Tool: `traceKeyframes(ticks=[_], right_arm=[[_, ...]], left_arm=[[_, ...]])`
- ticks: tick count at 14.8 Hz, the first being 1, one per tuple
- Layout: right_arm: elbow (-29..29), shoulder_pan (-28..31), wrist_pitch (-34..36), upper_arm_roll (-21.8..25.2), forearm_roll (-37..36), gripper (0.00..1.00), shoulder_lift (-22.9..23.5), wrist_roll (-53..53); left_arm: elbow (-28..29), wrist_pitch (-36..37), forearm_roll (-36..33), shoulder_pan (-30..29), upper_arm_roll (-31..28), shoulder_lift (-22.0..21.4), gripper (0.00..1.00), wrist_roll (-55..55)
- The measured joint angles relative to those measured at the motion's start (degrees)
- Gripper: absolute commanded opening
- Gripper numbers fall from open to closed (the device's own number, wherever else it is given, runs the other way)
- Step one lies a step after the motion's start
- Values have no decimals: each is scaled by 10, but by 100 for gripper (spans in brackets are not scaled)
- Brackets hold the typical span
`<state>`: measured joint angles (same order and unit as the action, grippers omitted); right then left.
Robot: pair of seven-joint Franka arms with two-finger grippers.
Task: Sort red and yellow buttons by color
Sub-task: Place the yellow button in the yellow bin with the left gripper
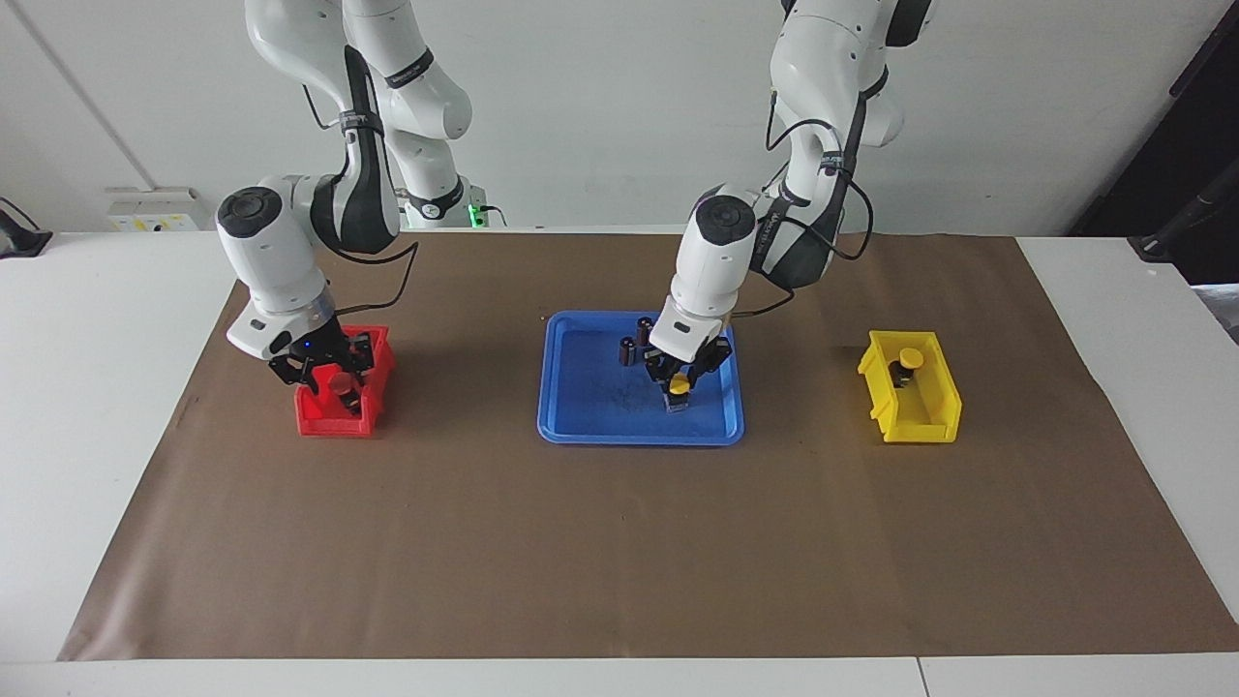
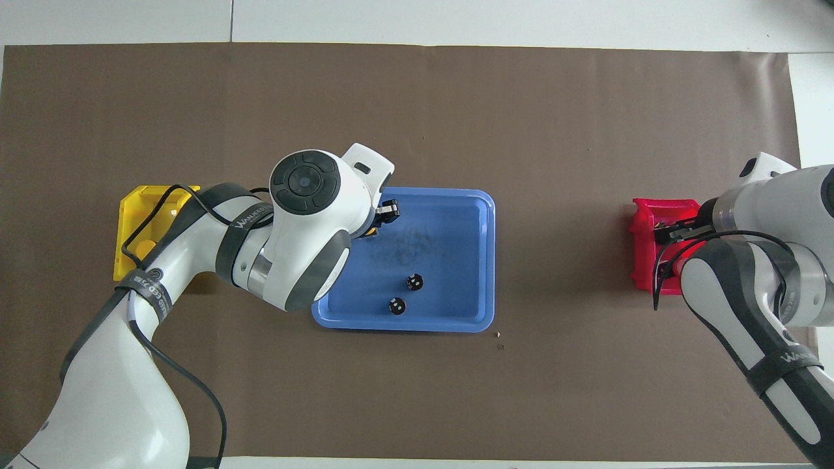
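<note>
Left gripper (image 1: 679, 385) reaches down into the tray (image 1: 581, 426), fingers closed around a yellow button (image 1: 680, 386). Right gripper (image 1: 334, 379) hangs over the red bin (image 1: 329, 421) (grip unreadable).

Two dark cylinders (image 2: 405, 294) stand in blue tray (image 2: 469, 260)

The facing view looks from high across the worktop (image 1: 116, 407) toward my two arms, whose bases stand at its top edge against the white wall. It takes in the full brown mat (image 1: 619, 542) from a moderate distance. The overhead view looks steeply down from above my own end, my arms entering from its bottom edge. It sits closer. Both views share the mat, the blue tray (image 1: 581, 426) (image 2: 456, 260), red bin (image 1: 319, 421) (image 2: 642, 215) and yellow bin (image 1: 934, 426) (image 2: 130, 215), turned half round.
</note>
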<state>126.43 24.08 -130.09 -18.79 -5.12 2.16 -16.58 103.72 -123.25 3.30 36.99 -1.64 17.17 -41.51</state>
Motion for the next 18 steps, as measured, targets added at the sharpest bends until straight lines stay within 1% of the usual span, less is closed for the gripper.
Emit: traceKeyframes(ticks=[1,3,4,6,9,11,13,15,18], right_arm=[[-23,0,36,0,0,79,-2,0],[-84,0,118,-1,0,100,-6,0],[-117,0,161,-1,0,100,-9,0],[-179,0,240,-2,0,100,-16,-1],[-265,0,347,-3,1,100,-28,-1],[-311,0,400,-2,1,100,-36,-1],[-344,1,430,0,1,100,-38,-1],[-358,2,436,4,1,100,-38,0],[-366,2,436,4,2,100,-33,1]], left_arm=[[-32,51,0,-10,-9,-3,1,19],[-86,155,0,-56,-19,-22,1,109],[-98,191,-1,-90,-21,-37,1,175],[-100,215,-1,-178,-26,-58,1,311],[-88,200,-1,-297,-28,-58,1,465],[-58,161,0,-338,-28,-58,1,510],[-12,107,0,-344,-26,-62,1,516],[32,61,0,-343,-20,-68,1,516],[55,47,0,-343,-16,-75,1,516]])
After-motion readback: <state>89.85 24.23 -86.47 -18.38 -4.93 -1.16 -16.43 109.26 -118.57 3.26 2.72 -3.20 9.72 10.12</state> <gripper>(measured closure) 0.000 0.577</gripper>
